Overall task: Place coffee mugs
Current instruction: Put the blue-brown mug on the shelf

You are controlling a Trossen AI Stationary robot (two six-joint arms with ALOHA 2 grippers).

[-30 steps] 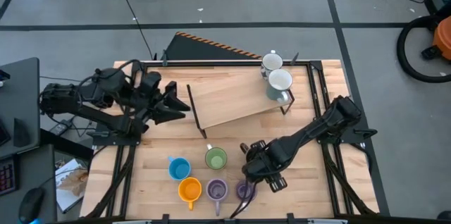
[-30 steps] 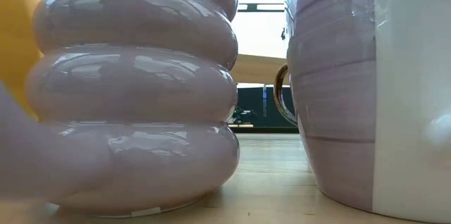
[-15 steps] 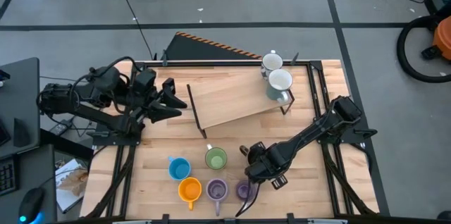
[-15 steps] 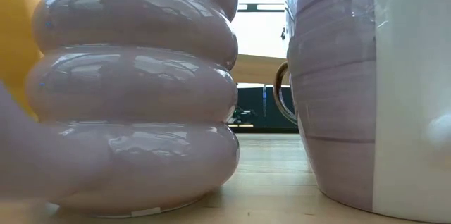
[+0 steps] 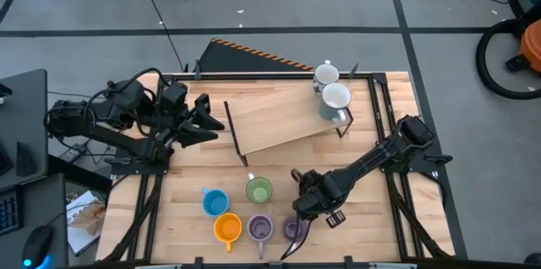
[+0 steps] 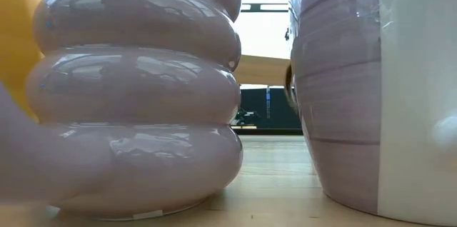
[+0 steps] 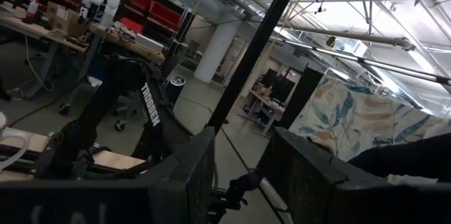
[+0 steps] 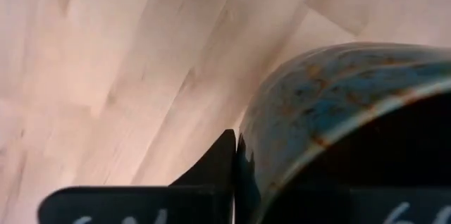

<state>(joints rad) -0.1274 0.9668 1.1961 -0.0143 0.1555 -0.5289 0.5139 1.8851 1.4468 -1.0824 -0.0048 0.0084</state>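
Coffee mugs sit in 2 groups on my wooden table (image 5: 190, 210). The largest thing on it is a low wooden shelf (image 5: 283, 121) on thin dark legs, its pale plank top smooth and bare except at the far right end, where the white mug (image 5: 326, 74) and the pale grey-white mug (image 5: 336, 98) stand just beside each other.

Near the front edge I see the green mug (image 5: 259, 190), the blue mug (image 5: 215, 202), the orange mug (image 5: 227, 228) and a ribbed purple mug (image 5: 259, 229) made of stacked glossy rings; the low view shows those rounded rings up close. A second purple mug (image 5: 292, 229) stands just right of it.

My right gripper (image 5: 306, 204) is low over the table beside that mug, clamped on the dark brown mug (image 8: 352, 132), whose speckled glazed rim fills the right wrist view with one finger pressed against its outer wall.

My left gripper (image 5: 211, 121) waits at the shelf's left end, fingers spread apart, holding nothing.
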